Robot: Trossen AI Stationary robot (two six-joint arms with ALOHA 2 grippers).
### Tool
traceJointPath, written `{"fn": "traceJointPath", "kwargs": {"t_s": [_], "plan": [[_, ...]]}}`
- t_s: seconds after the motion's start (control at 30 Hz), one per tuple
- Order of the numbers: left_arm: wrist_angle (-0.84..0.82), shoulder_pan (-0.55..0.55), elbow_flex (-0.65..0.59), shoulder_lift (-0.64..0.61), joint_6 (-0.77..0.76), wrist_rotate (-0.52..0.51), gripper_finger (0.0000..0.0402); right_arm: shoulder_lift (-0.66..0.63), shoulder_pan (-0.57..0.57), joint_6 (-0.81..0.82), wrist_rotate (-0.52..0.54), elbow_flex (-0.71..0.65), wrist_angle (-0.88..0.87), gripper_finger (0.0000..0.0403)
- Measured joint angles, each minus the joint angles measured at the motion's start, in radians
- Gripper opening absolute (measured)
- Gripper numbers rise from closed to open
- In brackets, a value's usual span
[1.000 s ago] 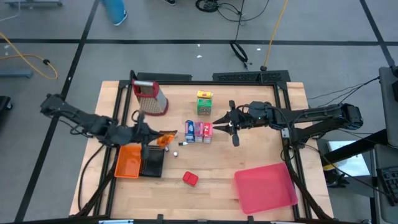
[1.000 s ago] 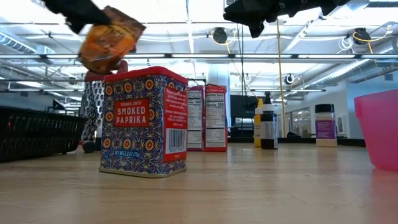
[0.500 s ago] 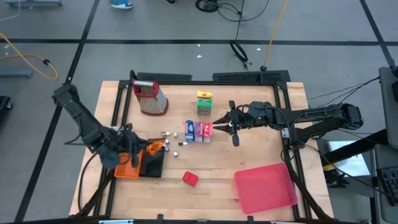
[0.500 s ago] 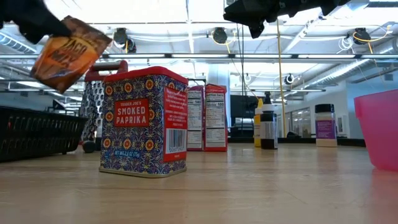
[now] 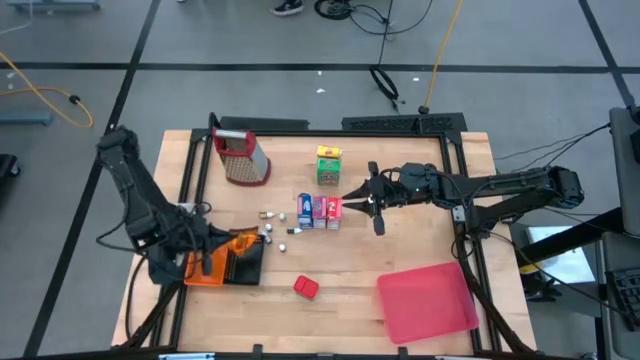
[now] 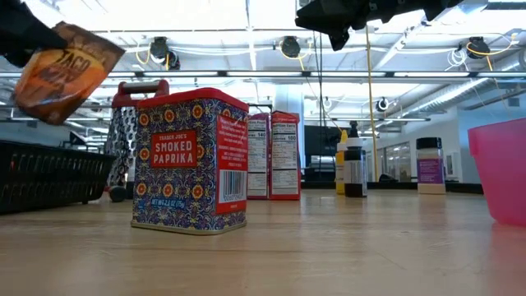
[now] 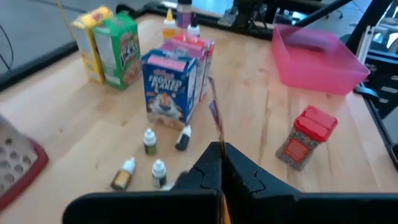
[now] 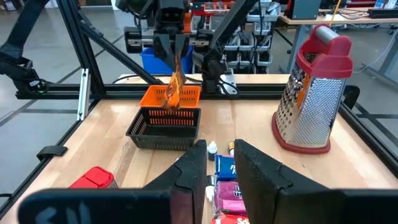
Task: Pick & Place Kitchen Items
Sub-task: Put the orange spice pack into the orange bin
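Note:
My left gripper (image 5: 218, 246) is shut on an orange packet (image 5: 242, 241) and holds it in the air over an orange basket (image 5: 200, 272) and a black basket (image 5: 247, 264) at the near left. The packet also shows in the low view (image 6: 62, 72) and the right wrist view (image 8: 176, 87). My right gripper (image 5: 347, 198) hangs open and empty just right of the blue (image 5: 305, 210), pink (image 5: 320, 209) and red (image 5: 334, 209) cartons. A green carton and a yellow carton (image 5: 328, 165) stand farther back. Little bottles (image 5: 268, 216) lie near the cartons. My left gripper pinches the packet's upper end (image 7: 215, 132) between its two fingers, coming from above and slanting down. The packet hangs tilted below the fingers (image 8: 168, 46), clear of the baskets (image 8: 165, 127) under it.
A red-topped metal grater (image 5: 240, 157) stands at the far left. A red-lidded paprika tin (image 5: 306, 288) stands near the front middle. A pink bin (image 5: 425, 300) sits at the near right. Bare wood lies between the tin and the bin.
My left gripper has carried the orange packet from beside the little bottles toward the table's left and near edges, until it is over the baskets. The packet has stayed hanging in the hold. My right gripper has kept still.

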Motion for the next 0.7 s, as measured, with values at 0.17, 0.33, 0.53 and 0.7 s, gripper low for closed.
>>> {"fn": "traceJointPath", "kwargs": {"t_s": [0.17,0.33,0.53,0.7], "plan": [[-0.117,-0.071,0.0,0.0,-0.179,0.004,0.0,0.001,0.0,0.0,0.0,-0.007,-0.003,0.0075],[-0.216,-0.14,0.0,0.0,-0.334,0.008,0.0,0.001,0.0,0.0,0.0,-0.007,-0.002,0.0075],[-0.296,-0.215,0.011,0.001,-0.476,0.048,0.0,0.001,0.0,-0.001,0.0,-0.007,-0.001,0.0075],[-0.441,-0.259,0.041,0.002,-0.641,0.106,0.0,0.001,0.0,-0.001,0.0,-0.007,-0.001,0.0075]]}}
